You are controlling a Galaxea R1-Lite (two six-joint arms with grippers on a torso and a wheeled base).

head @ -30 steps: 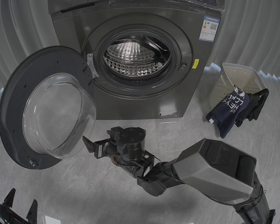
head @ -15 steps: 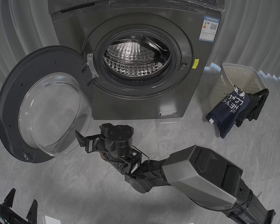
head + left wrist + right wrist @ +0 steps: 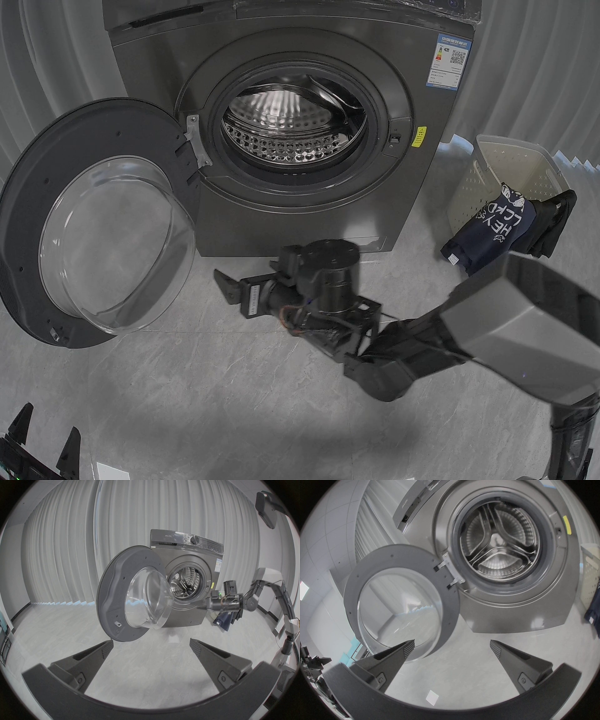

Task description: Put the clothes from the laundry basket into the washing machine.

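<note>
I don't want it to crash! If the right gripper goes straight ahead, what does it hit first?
Probably the open washer door, near its glass; depth is hard to judge.

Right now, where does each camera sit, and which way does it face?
Head: high, looking down at washing machine and laundry basket; right gripper central, left gripper at the corner.
Left wrist: low, facing the open door; own open fingers, right arm beyond.
Right wrist: low, facing the drum; own open fingers.
All share door and drum.
</note>
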